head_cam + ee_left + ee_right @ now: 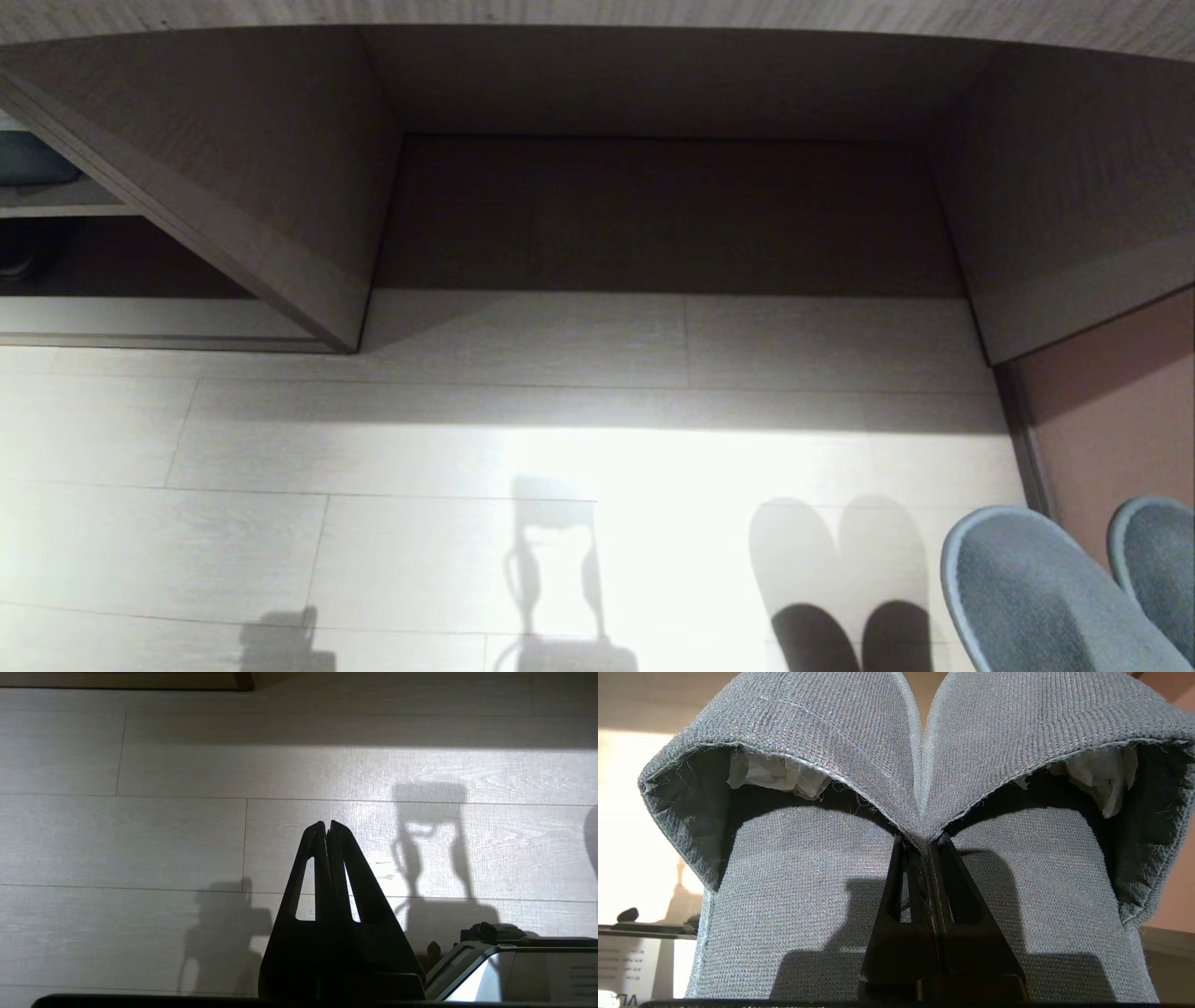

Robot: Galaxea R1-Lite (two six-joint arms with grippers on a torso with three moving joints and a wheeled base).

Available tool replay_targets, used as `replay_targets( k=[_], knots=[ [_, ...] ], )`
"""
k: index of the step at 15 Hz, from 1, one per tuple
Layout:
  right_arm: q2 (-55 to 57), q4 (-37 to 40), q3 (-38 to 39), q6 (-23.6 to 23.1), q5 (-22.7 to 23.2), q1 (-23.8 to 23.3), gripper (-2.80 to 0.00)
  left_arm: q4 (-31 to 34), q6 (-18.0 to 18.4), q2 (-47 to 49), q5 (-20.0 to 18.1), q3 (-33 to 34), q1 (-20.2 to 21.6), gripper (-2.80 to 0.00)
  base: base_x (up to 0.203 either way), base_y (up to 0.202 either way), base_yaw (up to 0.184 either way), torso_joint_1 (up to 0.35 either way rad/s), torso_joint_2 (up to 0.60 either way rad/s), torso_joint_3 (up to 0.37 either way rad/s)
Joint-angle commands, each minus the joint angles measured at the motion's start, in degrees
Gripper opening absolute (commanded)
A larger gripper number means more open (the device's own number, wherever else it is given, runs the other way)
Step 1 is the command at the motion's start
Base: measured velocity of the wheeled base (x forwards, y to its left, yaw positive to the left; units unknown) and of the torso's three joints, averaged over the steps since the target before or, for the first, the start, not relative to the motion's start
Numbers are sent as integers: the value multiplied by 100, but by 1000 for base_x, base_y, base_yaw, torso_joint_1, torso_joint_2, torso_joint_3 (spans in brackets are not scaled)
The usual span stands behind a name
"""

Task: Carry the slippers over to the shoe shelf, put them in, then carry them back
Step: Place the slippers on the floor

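Slippers: the slippers (1036, 597) show as two rounded grey-blue toes at the lower right corner of the head view, side by side and raised off the floor; their twin shadow falls on the boards just to the left.
Right gripper: the right gripper (928, 842) has its two black fingers pressed together on the inner edges of both slippers, where the two uppers meet, at the centre of the right wrist view.
Slipper interiors: crumpled white paper (770, 775) sits inside each toe, at the upper left and upper right of the right wrist view.
Left gripper: the left gripper (326, 826) hangs above the floor at the centre of the left wrist view, its fingers closed tip to tip with nothing between them.
Floor: the pale wood-plank floor (373, 467) fills the lower half of the head view, brightly lit in the middle and crossed by shadows of the robot.
Opening ahead: a wide, dark recess (663, 215) under a grey-brown wood-grain top spans the upper centre of the head view.
Shoe shelf: the shoe shelf (140, 322) lies at the far left edge of the head view, with dark items on two levels above its pale base board, well apart from the slippers.
Wall: a pinkish panel (1111, 411) stands at the right edge, just behind the slippers.
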Motion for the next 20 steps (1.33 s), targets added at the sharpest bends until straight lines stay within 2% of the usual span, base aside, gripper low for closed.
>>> replay_targets(
  k=[1, 20],
  knots=[
    [7, 4, 0, -2, 1, 2, -280, -2, -2, 6, -3, 1, 1, -280, 0, 0, 0, 0, 5, -197],
    [7, 4, 0, -2, 1, 7, -280, -2, -2, 6, 1, 1, 1, -280, 0, 0, 0, 2, 3, -197]
  ],
)
